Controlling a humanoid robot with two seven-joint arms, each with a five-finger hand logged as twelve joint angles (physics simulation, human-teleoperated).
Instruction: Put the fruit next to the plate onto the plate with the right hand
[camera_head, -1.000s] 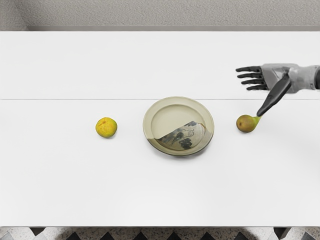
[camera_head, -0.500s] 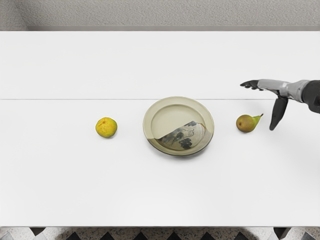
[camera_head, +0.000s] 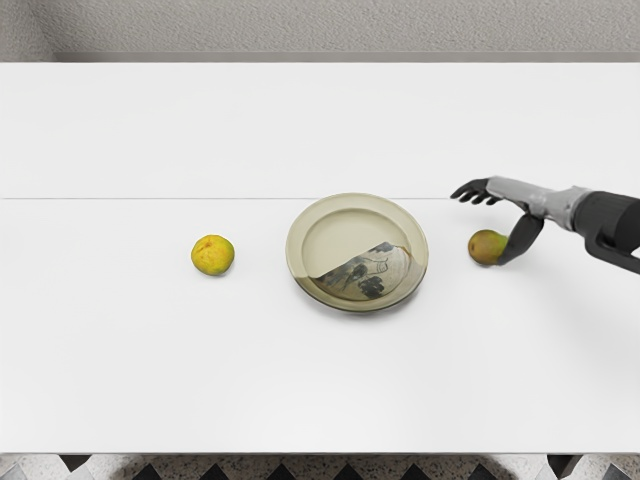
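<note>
A beige plate (camera_head: 322, 229) with a dark painted patch lies at the table's middle. A small green-brown pear (camera_head: 485, 246) lies just right of it. My right hand (camera_head: 498, 215) comes in from the right edge, palm down over the pear. Its fingers (camera_head: 470, 191) are spread above and behind the fruit. The thumb (camera_head: 521, 240) hangs down against the pear's right side, covering its stem. Nothing is grasped. A yellow-orange fruit (camera_head: 213, 254) lies left of the plate. The left arm does not show.
The white table (camera_head: 320, 380) runs across the whole view, with a seam line behind the plate. Its front edge is near the bottom, and a grey wall stands at the back.
My right hand has moved left and lower, from beside the pear's stem to over the pear. The thumb now hides the stem. The pear has shifted slightly left; the plate and other fruit have not moved.
</note>
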